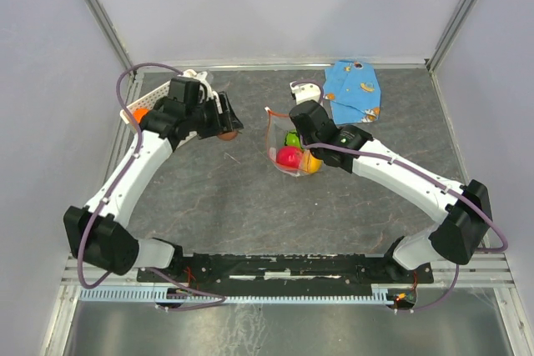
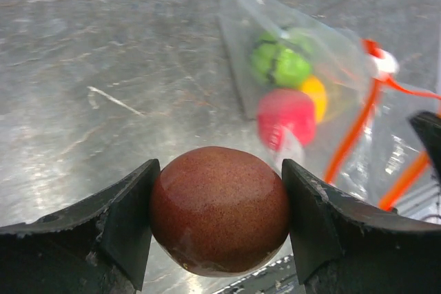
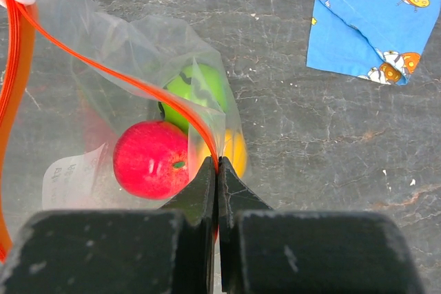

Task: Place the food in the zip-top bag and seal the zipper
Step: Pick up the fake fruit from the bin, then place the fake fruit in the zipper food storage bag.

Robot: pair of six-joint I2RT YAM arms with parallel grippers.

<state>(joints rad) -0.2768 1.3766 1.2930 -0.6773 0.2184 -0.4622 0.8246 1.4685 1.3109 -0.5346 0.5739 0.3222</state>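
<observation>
My left gripper (image 2: pixel 219 191) is shut on a round reddish-brown toy fruit (image 2: pixel 219 209), held above the table left of the bag; it shows in the top view (image 1: pixel 227 133) too. The clear zip-top bag (image 1: pixel 288 143) lies at the table's middle with a red fruit (image 3: pixel 150 159), a striped bright green fruit (image 3: pixel 196 87), and a yellow one (image 3: pixel 234 153) inside. My right gripper (image 3: pixel 218 164) is shut on the bag's red-orange zipper strip (image 3: pixel 148 86), holding its mouth open. An orange fruit (image 1: pixel 139 113) sits in the white basket (image 1: pixel 154 89).
A blue patterned cloth (image 1: pixel 352 89) lies at the back right. The white lattice basket stands at the back left under my left arm. Metal frame posts rise at both back corners.
</observation>
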